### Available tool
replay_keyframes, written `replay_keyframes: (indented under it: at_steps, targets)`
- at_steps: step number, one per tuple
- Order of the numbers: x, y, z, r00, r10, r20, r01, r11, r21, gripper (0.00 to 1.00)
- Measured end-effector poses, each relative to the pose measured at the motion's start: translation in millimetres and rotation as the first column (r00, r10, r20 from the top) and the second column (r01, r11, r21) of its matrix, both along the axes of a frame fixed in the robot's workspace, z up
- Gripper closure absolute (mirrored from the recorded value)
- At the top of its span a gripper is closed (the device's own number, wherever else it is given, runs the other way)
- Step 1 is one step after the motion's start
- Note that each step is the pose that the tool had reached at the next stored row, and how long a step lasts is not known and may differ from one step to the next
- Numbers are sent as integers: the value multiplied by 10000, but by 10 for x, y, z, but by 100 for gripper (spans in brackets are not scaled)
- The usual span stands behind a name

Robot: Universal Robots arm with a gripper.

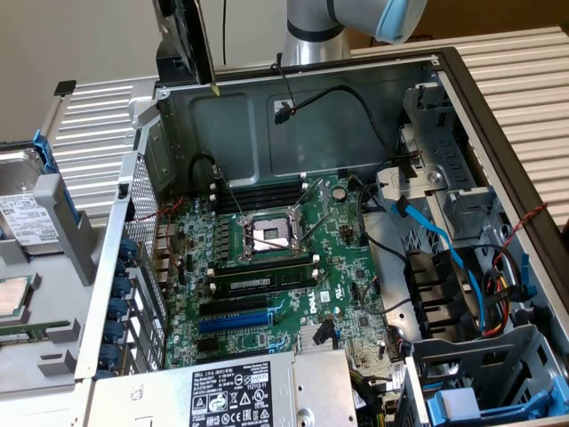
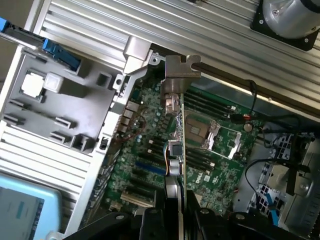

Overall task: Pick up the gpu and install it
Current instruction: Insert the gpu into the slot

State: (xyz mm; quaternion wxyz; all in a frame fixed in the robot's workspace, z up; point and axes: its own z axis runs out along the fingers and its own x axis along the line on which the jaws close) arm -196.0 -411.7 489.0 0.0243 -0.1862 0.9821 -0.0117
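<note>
Wrist view: gripper (image 2: pixel 174 212) is clamped narrow on the gpu (image 2: pixel 176 150), a finger on each side of the card. I see the card edge-on, w/ its silver end bracket (image 2: pixel 179 70) at the far end. In the exterior view the gpu hangs high at the exterior view's left, over the far rim of the open PC case (image 1: pixel 267 116). It's well above the motherboard (image 1: pixel 347 267) and in no slot.

My read: pick-up done, carry/align phase in hand, install not yet made.

Imo seating calls for:
- card edge parallel to and directly over the blue PCIe slot (image 1: pixel 233 318)
- bracket toward the rear slot bay w/ blue latches (image 1: pixel 116 311)
- a straight, level descent

Can't tell exact alignment from up here.

Around:
- CPU socket (image 1: pixel 269 236) mid-board, w/ a memory stick (image 1: pixel 267 282) just beside it
- PSU (image 1: pixel 231 391) close beside the lower slots
- thin red wire (image 1: pixel 164 212) near the rear I/O
- blue SATA cable (image 1: pixel 444 245) by the drive cages, well apart from the slots

Tightest spots, I'd say: case rim, latch bay and PSU edge.
</note>
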Motion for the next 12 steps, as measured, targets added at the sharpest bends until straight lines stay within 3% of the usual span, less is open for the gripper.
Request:
replay_keyframes:
  at_steps: [5, 10, 12]
  targets:
    - [1, 0, -2, 9960, 890, 0, -890, 9960, 0, 73]
    - [7, 0, -3, 9953, 965, 1, -965, 9953, 1, 73]
    - [12, 0, -3, 9922, 1248, 1, -1248, 9922, 1, 73]
